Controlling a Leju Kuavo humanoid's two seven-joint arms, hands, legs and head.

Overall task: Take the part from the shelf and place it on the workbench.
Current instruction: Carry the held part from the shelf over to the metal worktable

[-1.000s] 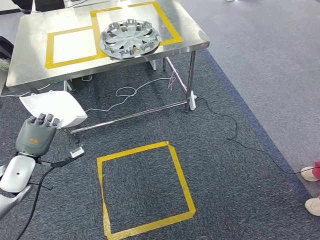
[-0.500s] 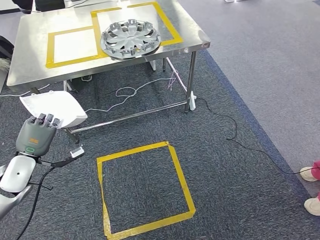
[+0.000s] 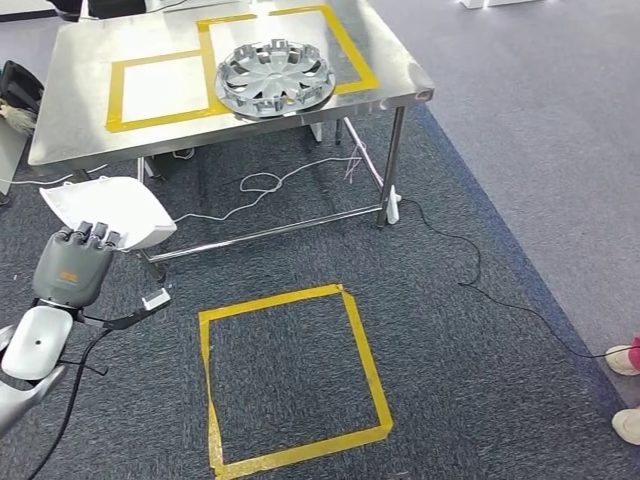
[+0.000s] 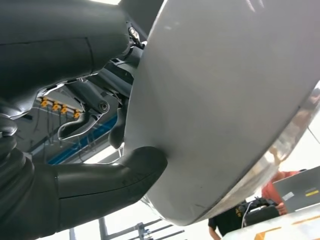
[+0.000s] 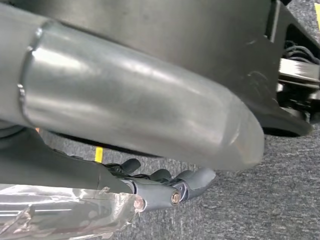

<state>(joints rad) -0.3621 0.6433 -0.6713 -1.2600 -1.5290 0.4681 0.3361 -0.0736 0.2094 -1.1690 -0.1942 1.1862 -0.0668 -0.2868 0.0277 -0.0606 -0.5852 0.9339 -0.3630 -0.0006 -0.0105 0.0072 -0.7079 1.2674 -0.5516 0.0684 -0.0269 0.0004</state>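
Left hand (image 3: 74, 268) grips the white part (image 3: 113, 212) by its near edge; it looks light, stiff and smooth, maybe slippery.

The grey left hand (image 3: 72, 268) is covering the near edge of the white curved plastic part (image 3: 113, 212), and its fingertips are tucked out of sight beneath it. In the left wrist view the part (image 4: 226, 100) is running off the frame. The right hand's dark fingers (image 5: 166, 192) are lying partly hidden behind its own grey thumb, their grasp unreadable. Two shoes (image 3: 625, 390) are being cut by the edge.
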